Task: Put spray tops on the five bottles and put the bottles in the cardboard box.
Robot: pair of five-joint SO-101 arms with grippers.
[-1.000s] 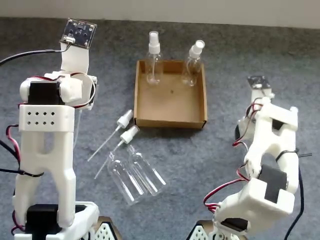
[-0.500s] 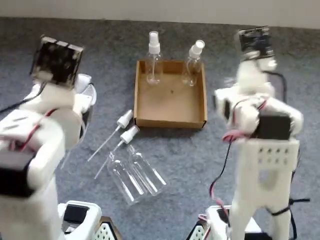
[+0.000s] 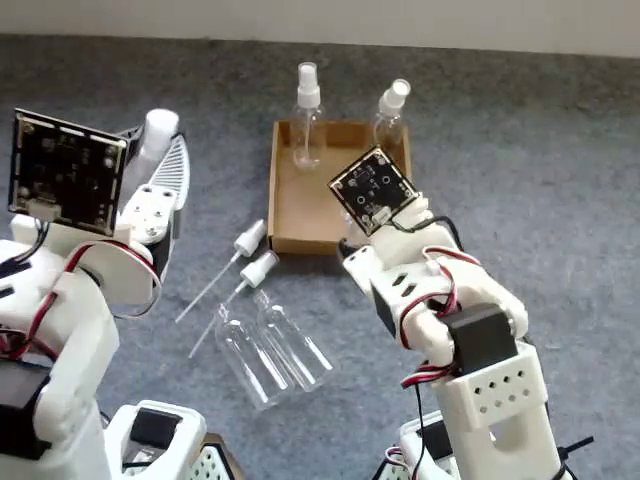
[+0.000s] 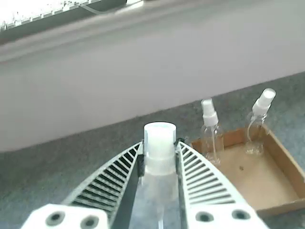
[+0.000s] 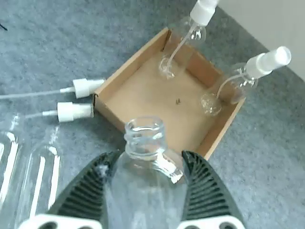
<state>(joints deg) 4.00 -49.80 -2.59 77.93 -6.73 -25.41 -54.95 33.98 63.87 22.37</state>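
Left gripper (image 4: 159, 147): clamped on a spray top (image 4: 159, 138), raised left of the cardboard box (image 3: 305, 205).
Right gripper (image 5: 150, 156): grasping an uncapped bottle (image 5: 143, 140) below its open neck, by the box's near side.
Box: two capped bottles (image 3: 308, 120) stand upright along its far wall.
Desk (image 3: 520, 150): two loose spray tops (image 3: 250, 238) lie just beside the box's near left corner. Two bare bottles (image 3: 290, 345) lie side by side near them.

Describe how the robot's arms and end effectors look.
White plastic shells, black motors and red cables form the left arm and right arm. A dark circuit board tops each wrist. Ribbed fingers mark the left end effector and right end effector.
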